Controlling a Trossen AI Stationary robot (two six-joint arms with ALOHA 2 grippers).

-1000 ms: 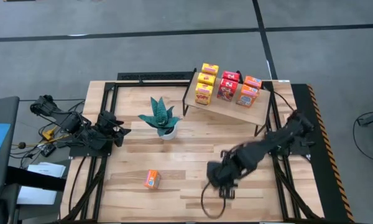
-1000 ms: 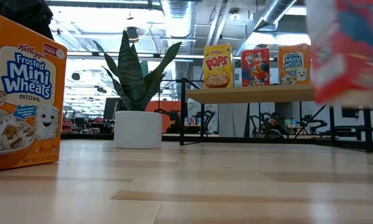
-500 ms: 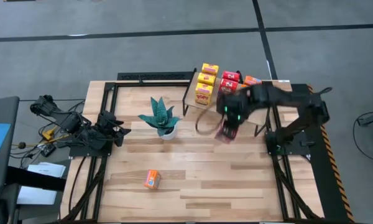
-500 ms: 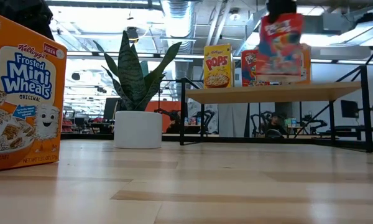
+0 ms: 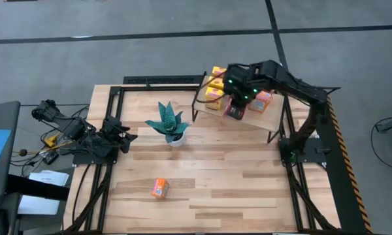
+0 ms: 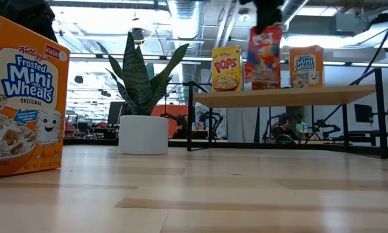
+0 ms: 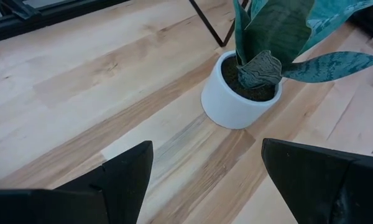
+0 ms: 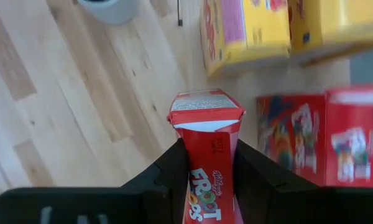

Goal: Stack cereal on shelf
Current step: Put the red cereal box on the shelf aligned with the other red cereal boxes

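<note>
Red box, pinched in my right tool, is now hovering over shelf front, ready for placing; left tool idling open nr plant.

Printed glossy cardboard is seen on the red cereal box gripped in the matt black right pincer. Below the pincer, the shelf is pale smooth wood on black metal legs.

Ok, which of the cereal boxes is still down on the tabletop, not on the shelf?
The orange box near the table's front edge, standing alone on the tabletop. The others sit on the shelf, apart from the red box held above it by the right gripper.
</note>
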